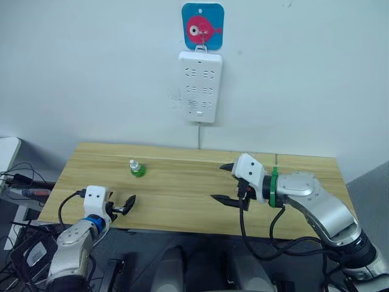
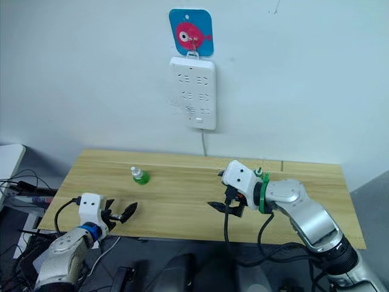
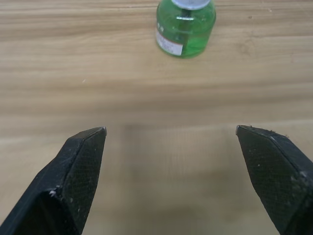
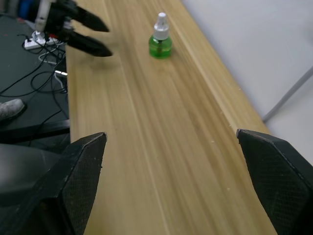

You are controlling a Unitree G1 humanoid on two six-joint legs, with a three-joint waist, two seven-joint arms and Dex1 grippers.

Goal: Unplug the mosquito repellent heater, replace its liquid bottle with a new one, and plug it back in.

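A long wooden surface [image 1: 182, 188] stands against a white wall where a white power strip [image 1: 200, 86] hangs. The right claw [image 1: 226, 182] hovers wide apart over the middle; the left claw [image 1: 124, 205] gapes near the front-left edge. A small green liquid bottle [image 1: 137, 168] with a white cap stands upright toward the back left.

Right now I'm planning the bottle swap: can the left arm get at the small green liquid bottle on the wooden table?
Probably yes. The left gripper has its fingers open, pointing at the small green liquid bottle, with only bare wooden table between them.
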